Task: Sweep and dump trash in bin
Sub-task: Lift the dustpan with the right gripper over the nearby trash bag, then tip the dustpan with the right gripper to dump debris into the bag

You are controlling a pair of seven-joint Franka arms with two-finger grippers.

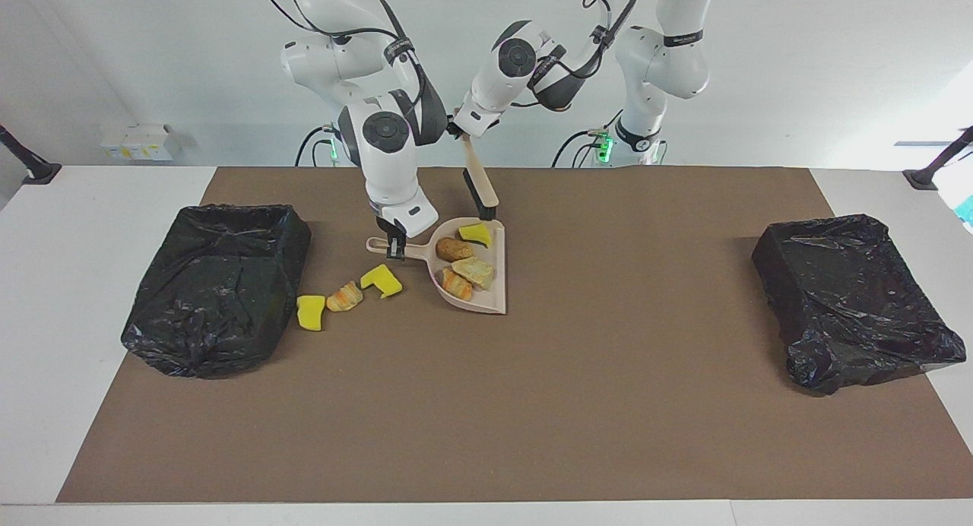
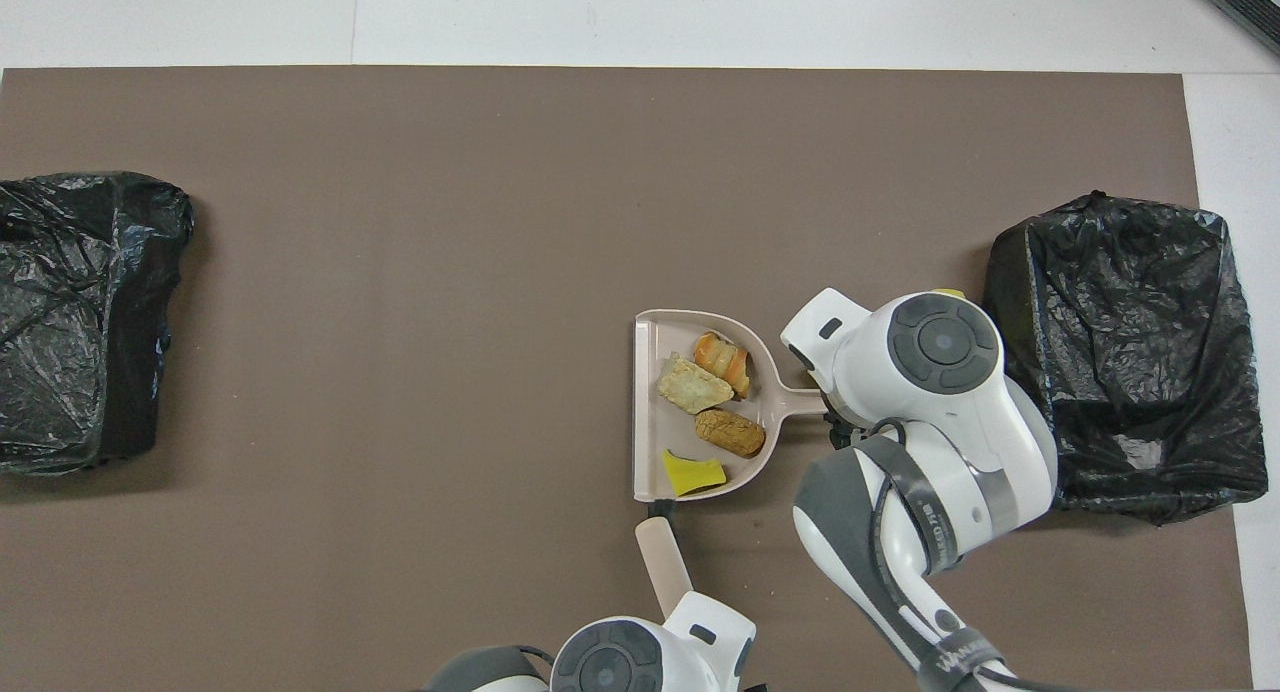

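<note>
step: mid-sweep I'd say. Four bits are already in the pan, three are loose on the mat, and nothing looks dumped yet.

bin by the right arm: black bag-lined trash bin [image 1: 217, 286] at the right arm's end of the brown mat [image 1: 608, 404]. Can't see inside it.

loose trash: a yellow foam chunk [image 1: 310, 312], an orange-tan bread lump [image 1: 345, 296] and another yellow foam piece [image 1: 382, 280] in a short row on the mat, between that bin and the pan's handle.

right gripper: right gripper [image 1: 395, 246] is down at the handle of the beige plastic dustpan [image 1: 498, 302], fingers pinched narrow on it. Pan sits at the mat or only just off it, can't say which.

pan contents: brown bread lump [image 1: 454, 248], tan slice [image 1: 473, 271], striped orange roll [image 1: 456, 284] and a yellow foam wedge [image 1: 476, 233] at the robot-side corner of the pan.

left gripper: left gripper [image 1: 461, 129] is clamped tight on the handle of the beige hand brush with black bristles [image 1: 479, 185], which hangs over the mat's robot-side edge, just clear of the pan.

bin by the left arm: second black bagged bin [image 1: 851, 298] at the left arm's end, well apart from everything.

next move: my guess is either carry the pan level over to the near bin and tip it, or turn the pan mouth toward the three strays and bring the brush round to push them in. Risk is bits sliding out of the open lip.
</note>
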